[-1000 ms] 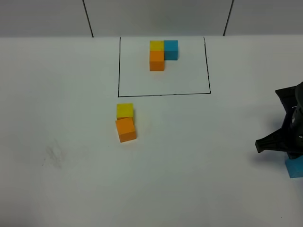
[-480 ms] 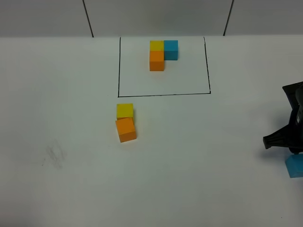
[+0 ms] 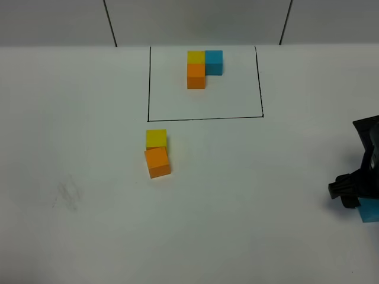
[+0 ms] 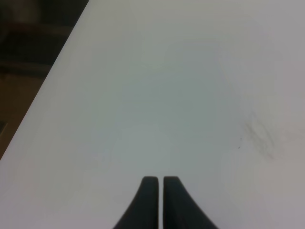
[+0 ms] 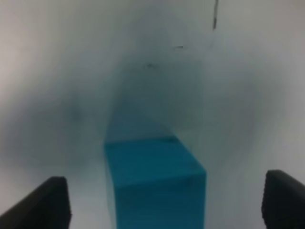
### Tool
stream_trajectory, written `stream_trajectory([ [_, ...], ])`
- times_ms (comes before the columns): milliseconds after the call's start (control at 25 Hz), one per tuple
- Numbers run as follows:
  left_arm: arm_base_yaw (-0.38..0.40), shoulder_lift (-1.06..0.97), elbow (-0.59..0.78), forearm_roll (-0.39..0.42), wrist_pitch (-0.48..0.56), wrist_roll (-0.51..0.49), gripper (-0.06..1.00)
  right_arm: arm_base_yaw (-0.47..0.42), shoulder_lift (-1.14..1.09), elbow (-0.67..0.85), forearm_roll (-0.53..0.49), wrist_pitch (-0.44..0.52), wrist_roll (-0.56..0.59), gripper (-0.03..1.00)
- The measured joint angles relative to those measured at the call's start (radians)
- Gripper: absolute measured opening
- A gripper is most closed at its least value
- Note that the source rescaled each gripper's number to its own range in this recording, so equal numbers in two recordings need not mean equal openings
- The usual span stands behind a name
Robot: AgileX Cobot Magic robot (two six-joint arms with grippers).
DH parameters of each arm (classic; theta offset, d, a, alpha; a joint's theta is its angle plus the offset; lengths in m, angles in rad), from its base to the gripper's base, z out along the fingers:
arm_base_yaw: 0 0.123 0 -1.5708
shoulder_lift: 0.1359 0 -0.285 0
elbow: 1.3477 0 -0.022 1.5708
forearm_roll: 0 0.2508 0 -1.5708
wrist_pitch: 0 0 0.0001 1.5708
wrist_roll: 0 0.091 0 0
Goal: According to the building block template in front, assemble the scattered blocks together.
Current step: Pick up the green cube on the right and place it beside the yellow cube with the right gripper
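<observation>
Exterior high view sets the building block template [image 3: 202,68] at upper centre: a yellow, blue and orange L inside a black drawn rectangle [image 3: 148,83] on the white table [image 3: 266,207]. Below the frame's lower left corner sit the yellow cube [image 3: 156,138] and orange cube [image 3: 157,162], touching, the orange one slightly turned. At the right edge the blue cube [image 3: 371,211] is partly covered by the right gripper [image 3: 354,192]. Grey wall panels [image 3: 195,21] run along the top.

Right wrist view alone shows that gripper's fingers [image 5: 47,202] spread wide on either side of the blue cube [image 5: 155,186], clear of it. Left wrist view shows the left gripper [image 4: 156,191], its fingers pressed together, over bare table near a faint smudge [image 4: 259,136].
</observation>
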Motion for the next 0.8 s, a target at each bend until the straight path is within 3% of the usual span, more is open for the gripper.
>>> stream_trajectory([
  [280,0.0,0.0,0.0,0.0,0.0,0.0,0.0,-0.034,0.0,0.058,-0.001,-0.106,0.018,0.84],
  [800,0.0,0.0,0.0,0.0,0.0,0.0,0.0,-0.058,0.0,0.084,-0.002,-0.137,0.018,0.83],
])
